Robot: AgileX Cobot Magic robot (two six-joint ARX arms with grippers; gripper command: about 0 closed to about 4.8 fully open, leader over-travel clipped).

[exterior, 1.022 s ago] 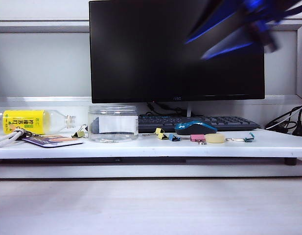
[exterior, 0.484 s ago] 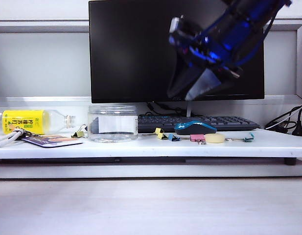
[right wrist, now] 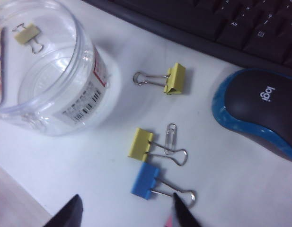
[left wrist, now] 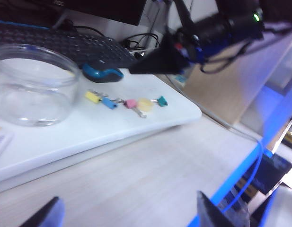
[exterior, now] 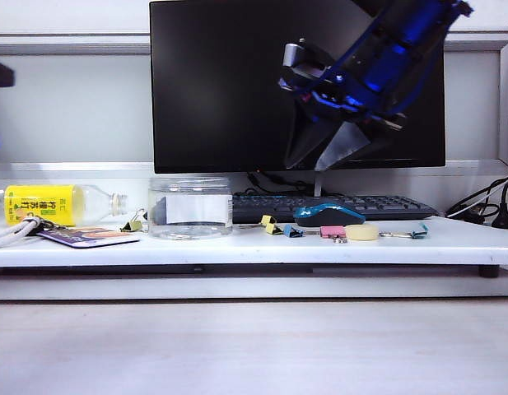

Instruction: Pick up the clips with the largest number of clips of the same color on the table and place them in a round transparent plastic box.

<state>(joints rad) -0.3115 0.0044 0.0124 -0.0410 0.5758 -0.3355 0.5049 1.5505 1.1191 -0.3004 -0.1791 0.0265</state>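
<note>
Far left, at nine o'clock of the raised white tray (exterior: 451, 240): yellow-labelled bottle (exterior: 52, 203). Next, the round transparent plastic box (exterior: 190, 207), upright, with one yellow clip (right wrist: 27, 34) seen through its wall. Just right: two more yellow clips (right wrist: 174, 78) (right wrist: 140, 143), a blue clip (right wrist: 146, 180), a paperclip (right wrist: 171, 137), then mouse (exterior: 328, 214). Above, at twelve o'clock: right gripper (exterior: 323, 155), fingers spread, empty. Left gripper (left wrist: 129, 215) apart over bare desk, wide open, empty.

Cut off by the frame edge in the right wrist view: far side of the round transparent plastic box (right wrist: 51, 71), right part of the mouse (right wrist: 259, 113). Slightly blurred in the left wrist view, but the clips (left wrist: 92, 97) can be told apart by colour.
</note>
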